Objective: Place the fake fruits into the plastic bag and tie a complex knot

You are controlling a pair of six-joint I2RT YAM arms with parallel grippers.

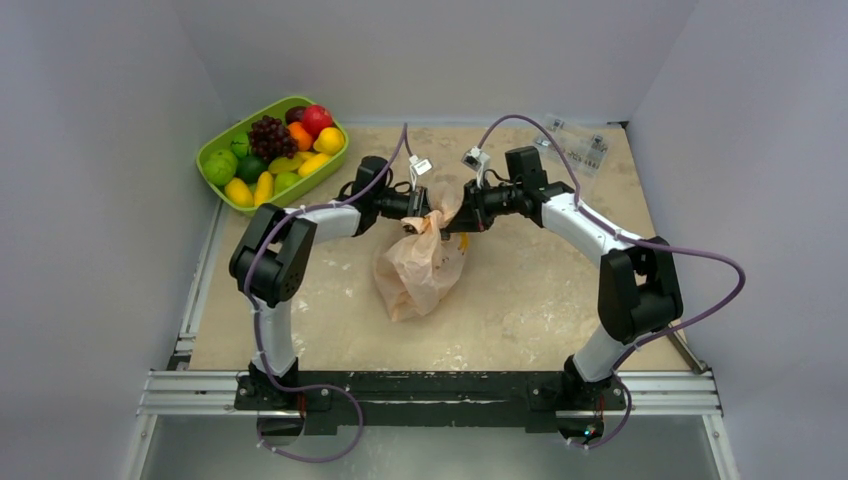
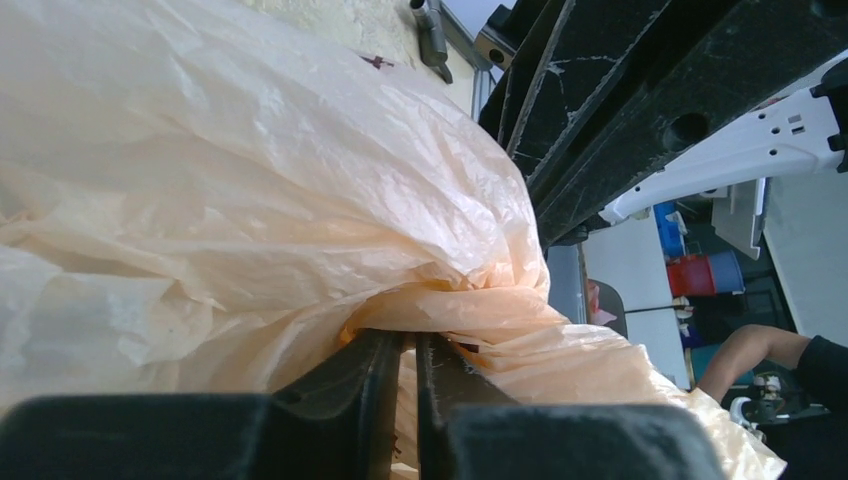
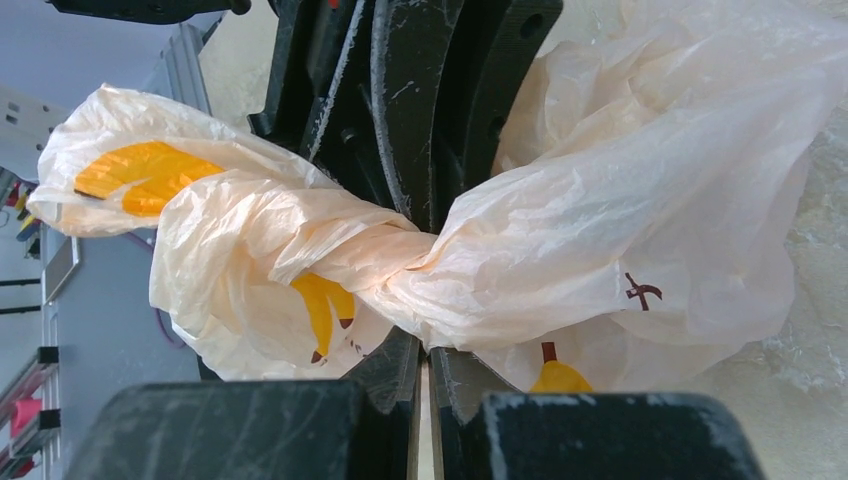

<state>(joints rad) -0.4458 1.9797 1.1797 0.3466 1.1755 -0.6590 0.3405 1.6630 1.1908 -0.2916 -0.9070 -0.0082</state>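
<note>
The plastic bag [image 1: 415, 270] is laid near the centre of the table [image 1: 560, 300], its bulged body pointing toward 6 o'clock and its gathered top toward 12 o'clock; what it contains cannot be made out through the film. The top is met by both claws, the left gripper [image 2: 408, 360] being brought in from 9 o'clock and the right gripper [image 3: 425, 365] from 3 o'clock.

In the left wrist view the jaws are seen almost together, only a thin slit being left, and crinkled peach film is drawn into that slit and nipped there. In the right wrist view the jaws are fully closed, and a twisted bunch [image 3: 400, 250] of the film is clamped at their tips; loose lobes printed with orange banana shapes are spread to either side of it; whether it is a finished knot cannot be told.

The fake fruits [image 1: 300, 150] in sight, a dark grape bunch [image 1: 270, 135] among them, are heaped in a lime-green tray [image 1: 204, 153] at 10 o'clock, well apart from the bag; small clear packets [image 1: 580, 148] are left at 1 o'clock.
</note>
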